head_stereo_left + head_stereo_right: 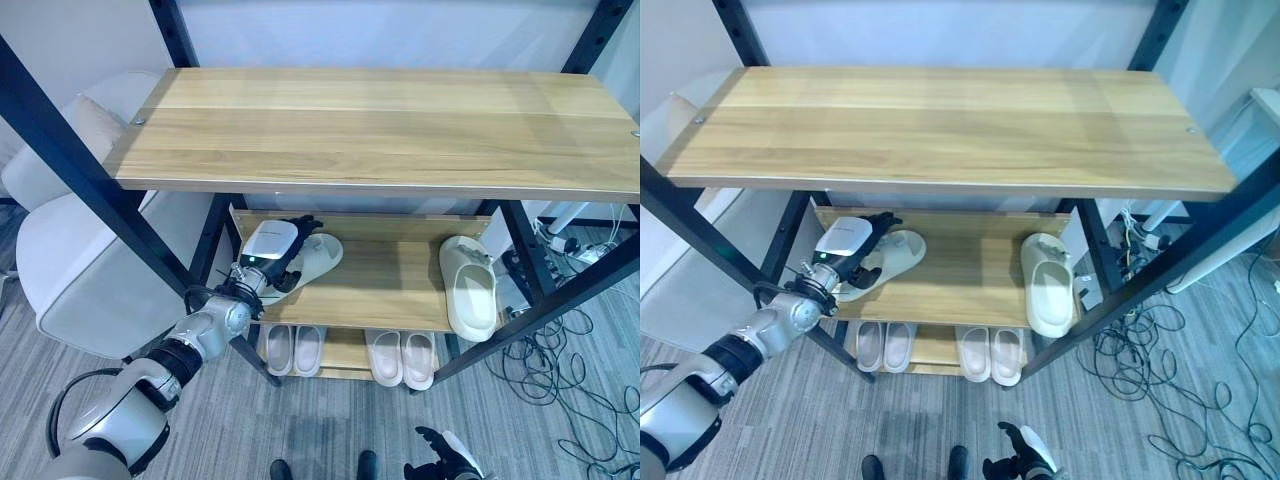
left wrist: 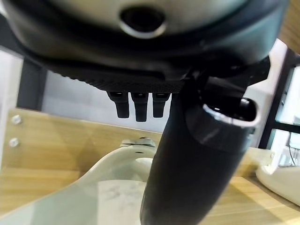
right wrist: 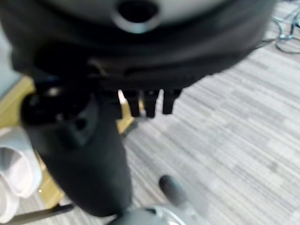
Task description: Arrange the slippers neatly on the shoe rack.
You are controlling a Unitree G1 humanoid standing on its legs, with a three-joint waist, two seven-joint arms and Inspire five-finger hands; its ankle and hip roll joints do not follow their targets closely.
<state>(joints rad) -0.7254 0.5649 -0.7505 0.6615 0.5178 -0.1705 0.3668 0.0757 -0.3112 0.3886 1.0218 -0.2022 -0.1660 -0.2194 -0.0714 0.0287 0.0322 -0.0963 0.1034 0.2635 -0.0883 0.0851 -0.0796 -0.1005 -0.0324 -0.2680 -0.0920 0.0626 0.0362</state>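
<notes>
Left eye view shows the left hand (image 1: 272,252) on the middle shelf (image 1: 385,285) of the shoe rack (image 1: 380,130), fingers spread open over a white slipper (image 1: 318,258) at the shelf's left; its mate (image 1: 468,287) lies at the right end; two pairs (image 1: 350,352) sit below; right hand (image 1: 440,462) hangs low, fingers loosely straight, empty

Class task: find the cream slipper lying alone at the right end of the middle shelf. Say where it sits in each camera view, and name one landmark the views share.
Left eye view: the cream slipper lies right of centre, under the top shelf.
Right eye view: it sits at, nearer the centre.
Left wrist view: a pale edge at the right border is probably it.
Right wrist view: not in it.
Shared landmark: the middle shelf board.
</notes>
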